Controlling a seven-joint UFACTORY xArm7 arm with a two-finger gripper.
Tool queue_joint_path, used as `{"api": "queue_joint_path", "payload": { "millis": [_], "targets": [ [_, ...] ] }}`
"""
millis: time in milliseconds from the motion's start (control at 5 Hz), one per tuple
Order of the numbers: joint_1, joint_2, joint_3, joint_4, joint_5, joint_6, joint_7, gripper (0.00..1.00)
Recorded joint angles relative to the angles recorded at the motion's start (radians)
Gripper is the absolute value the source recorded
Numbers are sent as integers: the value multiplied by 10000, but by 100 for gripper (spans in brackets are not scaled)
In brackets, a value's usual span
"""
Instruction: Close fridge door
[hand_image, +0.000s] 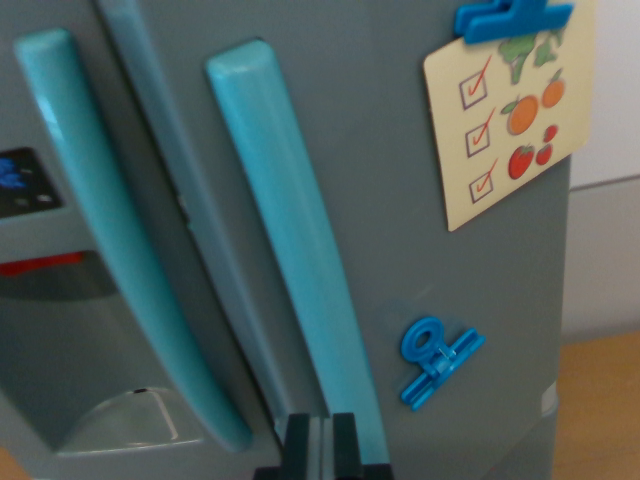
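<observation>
A grey toy fridge fills the wrist view. Its right door (400, 130) carries a teal handle (290, 250) running down towards the bottom centre. The left door (60, 330) has its own teal handle (120, 260) and a dispenser recess (130, 415). A dark seam (183, 205) shows between the doors, and the right door's edge stands slightly proud of the left one. My gripper (321, 445) is at the bottom centre, right at the lower end of the right handle. Its two black fingers are close together with only a narrow slit, and nothing is visibly held.
A cream checklist card with fruit pictures (505, 110) hangs under a blue clip (510, 18) on the right door. A second blue clip (435, 362) sits lower down. A wooden surface (600, 400) and a pale wall (605, 200) lie to the wrist view's right.
</observation>
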Motion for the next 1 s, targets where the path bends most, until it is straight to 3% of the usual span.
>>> {"api": "queue_joint_path", "payload": {
  "millis": [200, 400, 600, 800, 1000],
  "targets": [
    [0, 815, 0, 477, 0, -3, 0, 100],
    [0, 815, 0, 477, 0, -3, 0, 100],
    [0, 1509, 0, 932, 0, -5, 0, 100],
    [0, 1509, 0, 932, 0, -5, 0, 100],
    [0, 2066, 0, 1250, 0, -6, 0, 100]
  ]
}}
